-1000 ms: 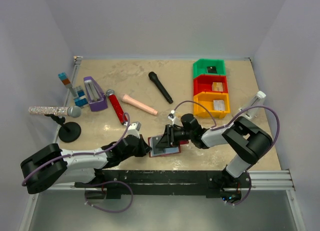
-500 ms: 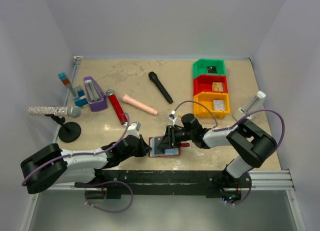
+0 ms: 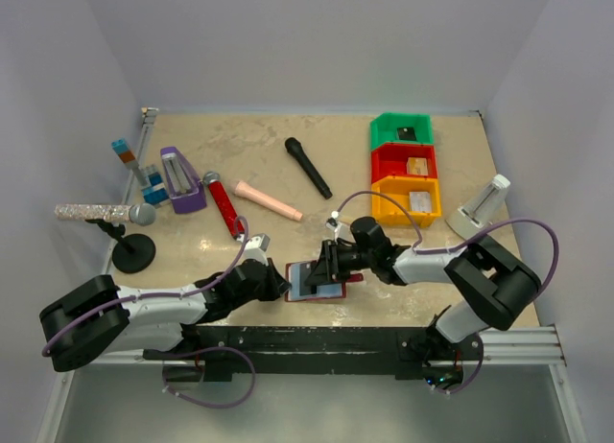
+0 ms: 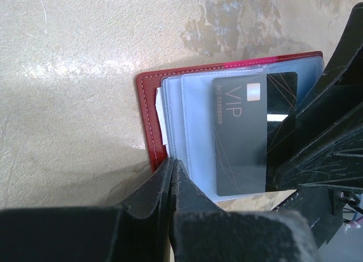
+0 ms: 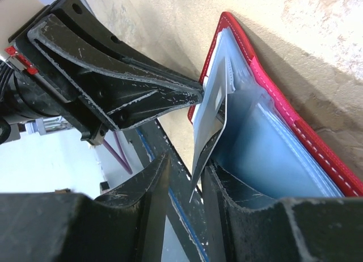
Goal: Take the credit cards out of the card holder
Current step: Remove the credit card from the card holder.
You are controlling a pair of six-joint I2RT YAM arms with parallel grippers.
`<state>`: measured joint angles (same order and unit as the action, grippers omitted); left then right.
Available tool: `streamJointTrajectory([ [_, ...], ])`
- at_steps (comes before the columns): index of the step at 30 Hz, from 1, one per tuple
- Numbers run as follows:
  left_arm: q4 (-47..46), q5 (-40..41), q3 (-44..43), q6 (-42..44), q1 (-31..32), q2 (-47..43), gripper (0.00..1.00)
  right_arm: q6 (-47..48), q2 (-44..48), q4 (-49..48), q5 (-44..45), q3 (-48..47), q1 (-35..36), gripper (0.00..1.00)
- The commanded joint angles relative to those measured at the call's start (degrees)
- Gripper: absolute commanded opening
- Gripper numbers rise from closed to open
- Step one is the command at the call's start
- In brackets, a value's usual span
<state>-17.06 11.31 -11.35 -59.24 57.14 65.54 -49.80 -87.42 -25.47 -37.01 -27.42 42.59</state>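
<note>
The dark red card holder (image 3: 329, 292) lies open at the table's near edge, its pale blue sleeves (image 4: 195, 126) facing up. A black card (image 4: 241, 137) marked VIP sits in the top sleeve. My left gripper (image 4: 172, 163) is shut on the holder's left edge, where the red cover meets the sleeves. My right gripper (image 5: 186, 161) comes in from the other side with its jaws apart. A thin leaf carrying a card (image 5: 210, 123) stands on edge between them, leaning on one finger with a gap to the other. In the top view both grippers meet over the holder.
Green (image 3: 385, 133), red (image 3: 388, 162) and yellow (image 3: 389, 201) bins at the back right each hold a card. A black microphone (image 3: 308, 167), a red microphone (image 3: 223, 205), a pink cylinder (image 3: 269, 200), a purple object (image 3: 179, 179) and a microphone stand (image 3: 132, 253) lie behind.
The right arm's elbow has swung out to the right and its gripper has shifted slightly. The left arm and the holder have stayed almost still.
</note>
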Motion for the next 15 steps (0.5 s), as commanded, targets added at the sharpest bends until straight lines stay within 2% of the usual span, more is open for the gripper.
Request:
streamJointTrajectory([
  [1, 2.2, 2.0, 1.8, 0.1, 0.2, 0.9, 0.00, 1.5, 2.2, -0.4, -0.3, -0.3, -0.7, 0.31],
  [5, 2.0, 2.0, 2.2, -0.2, 0.2, 0.6, 0.00, 1.5, 2.4, -0.5, -0.1, 0.3, -1.1, 0.29],
  [15, 2.6, 2.6, 3.2, -0.5, 0.2, -1.0, 0.00, 2.0, 3.4, 0.4, -0.2, 0.5, -2.2, 0.13],
])
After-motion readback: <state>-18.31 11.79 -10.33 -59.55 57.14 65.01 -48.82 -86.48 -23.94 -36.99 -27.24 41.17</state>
